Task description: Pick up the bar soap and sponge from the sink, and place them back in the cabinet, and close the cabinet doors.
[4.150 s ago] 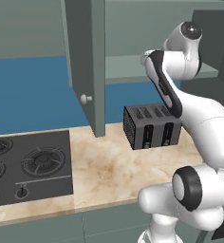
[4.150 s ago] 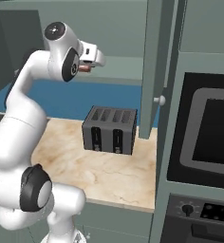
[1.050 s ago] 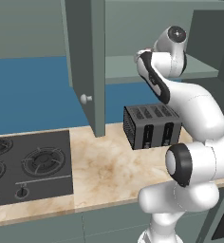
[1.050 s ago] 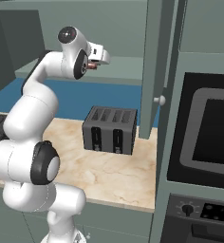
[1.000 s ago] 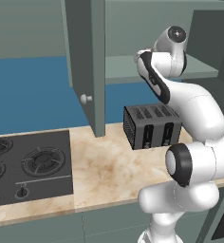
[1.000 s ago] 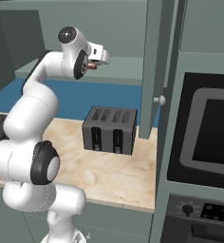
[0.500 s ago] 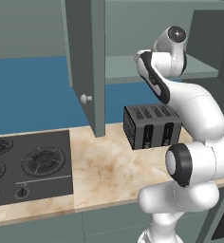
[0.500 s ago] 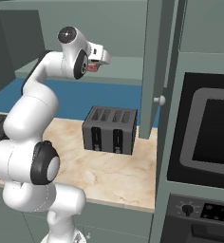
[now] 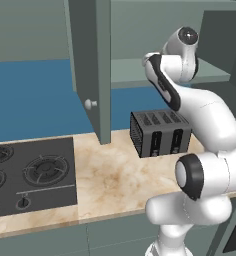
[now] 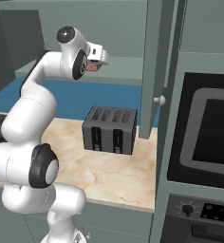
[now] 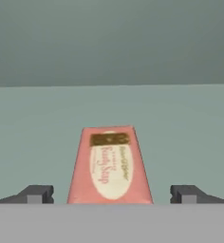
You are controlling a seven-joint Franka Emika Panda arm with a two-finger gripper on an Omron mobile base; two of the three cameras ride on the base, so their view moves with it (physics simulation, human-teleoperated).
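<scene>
Currently holding end effector point(image 11: 112, 194) spread wide, fingertips point(image 11: 35, 193) apart from bar soap point(image 11: 110, 166), soap lying flat on cabinet point(image 10: 128, 61) shelf. Risking: dragging soap off shelf edge while retracting, toaster point(image 10: 110, 130) below.

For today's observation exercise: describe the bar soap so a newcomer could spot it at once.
Find the open grey-green cabinet above the counter. On its inner shelf, between the open pincer fingertips, lies the bar soap: a pinkish-red block with a pale oval label.

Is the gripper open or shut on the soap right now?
Open. In the hand view the fingertips stand wide apart, clear of the bar soap, which lies flat on the cabinet shelf between them.
</scene>
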